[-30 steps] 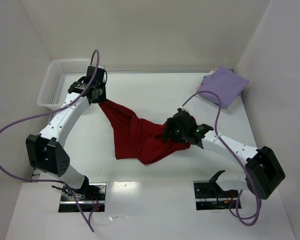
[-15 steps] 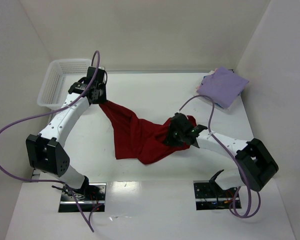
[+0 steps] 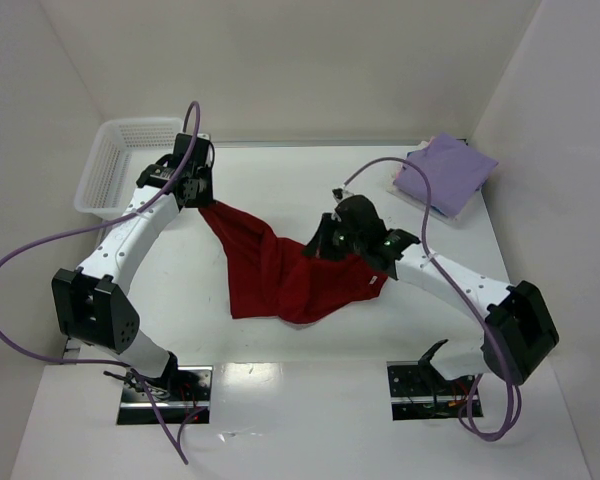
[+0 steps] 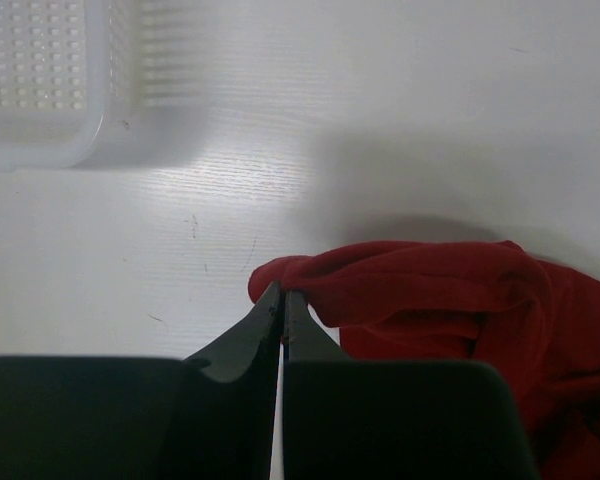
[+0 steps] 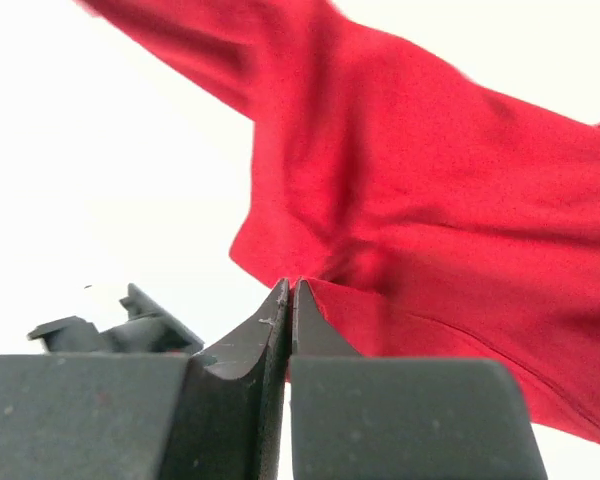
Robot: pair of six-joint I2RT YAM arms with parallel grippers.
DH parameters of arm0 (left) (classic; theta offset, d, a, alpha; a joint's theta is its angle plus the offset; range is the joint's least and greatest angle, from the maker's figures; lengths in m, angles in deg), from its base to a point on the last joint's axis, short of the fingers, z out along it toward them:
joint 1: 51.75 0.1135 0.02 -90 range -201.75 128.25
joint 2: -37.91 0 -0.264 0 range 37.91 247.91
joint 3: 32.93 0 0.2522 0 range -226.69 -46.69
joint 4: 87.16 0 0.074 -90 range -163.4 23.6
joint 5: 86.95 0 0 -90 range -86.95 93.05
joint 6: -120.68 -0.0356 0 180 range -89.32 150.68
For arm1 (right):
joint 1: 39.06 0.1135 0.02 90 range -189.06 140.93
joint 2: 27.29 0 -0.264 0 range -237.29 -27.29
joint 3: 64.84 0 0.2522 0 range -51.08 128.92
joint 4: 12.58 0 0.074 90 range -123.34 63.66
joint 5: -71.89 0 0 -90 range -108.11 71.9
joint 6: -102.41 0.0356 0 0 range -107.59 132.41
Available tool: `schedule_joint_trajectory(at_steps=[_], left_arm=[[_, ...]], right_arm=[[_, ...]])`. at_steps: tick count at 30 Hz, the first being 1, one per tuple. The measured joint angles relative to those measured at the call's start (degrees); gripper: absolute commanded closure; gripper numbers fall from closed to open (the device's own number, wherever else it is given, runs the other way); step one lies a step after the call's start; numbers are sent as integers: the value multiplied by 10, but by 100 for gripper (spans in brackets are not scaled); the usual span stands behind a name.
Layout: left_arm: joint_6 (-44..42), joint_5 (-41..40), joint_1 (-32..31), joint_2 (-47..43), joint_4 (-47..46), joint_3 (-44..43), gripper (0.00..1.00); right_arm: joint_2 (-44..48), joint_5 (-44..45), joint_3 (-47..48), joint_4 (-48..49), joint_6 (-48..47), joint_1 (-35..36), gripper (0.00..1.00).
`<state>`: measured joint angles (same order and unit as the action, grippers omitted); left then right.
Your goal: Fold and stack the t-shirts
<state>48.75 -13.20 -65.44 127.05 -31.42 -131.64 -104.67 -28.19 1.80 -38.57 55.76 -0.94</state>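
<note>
Across the white table (image 3: 280, 180), the biggest thing is the dark red t-shirt (image 3: 280, 275). It is strung between the two arms, its bulk sagging in a crumpled heap toward the near edge. Its long axis runs from far left to just right of centre, and the left gripper sits at one end of the cloth, the right over its middle. In the far right corner lies the lavender t-shirt (image 3: 448, 172), folded square and well apart from the red one. The right arm is the nearer to it. The basket (image 3: 115, 165) stands at the far left corner, just beside the left wrist. The left gripper (image 4: 282, 300) has its jaws pressed together on a rolled edge of red cloth, well above the table. The right gripper (image 5: 290, 292) is likewise pinched tight on a fold. I'd judge the cloth needs drawing taut along that line before it can lie flat.
</note>
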Motion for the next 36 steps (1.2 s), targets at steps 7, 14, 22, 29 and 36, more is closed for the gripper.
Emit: schedule_joint_trajectory(at_steps=[7, 14, 22, 29, 36], left_arm=[[0, 1, 0, 0, -1, 10, 100], [0, 1, 0, 0, -2, 10, 100], [0, 5, 0, 0, -2, 10, 100], [0, 10, 0, 0, -2, 10, 100], [0, 11, 0, 0, -2, 10, 100]], right_arm=[[-78, -60, 61, 55, -11, 77, 87], [-110, -45, 62, 31, -26, 112, 37], [-20, 78, 48, -37, -38, 67, 32], [60, 121, -6, -63, -31, 40, 42], [43, 109, -60, -77, -23, 40, 42]])
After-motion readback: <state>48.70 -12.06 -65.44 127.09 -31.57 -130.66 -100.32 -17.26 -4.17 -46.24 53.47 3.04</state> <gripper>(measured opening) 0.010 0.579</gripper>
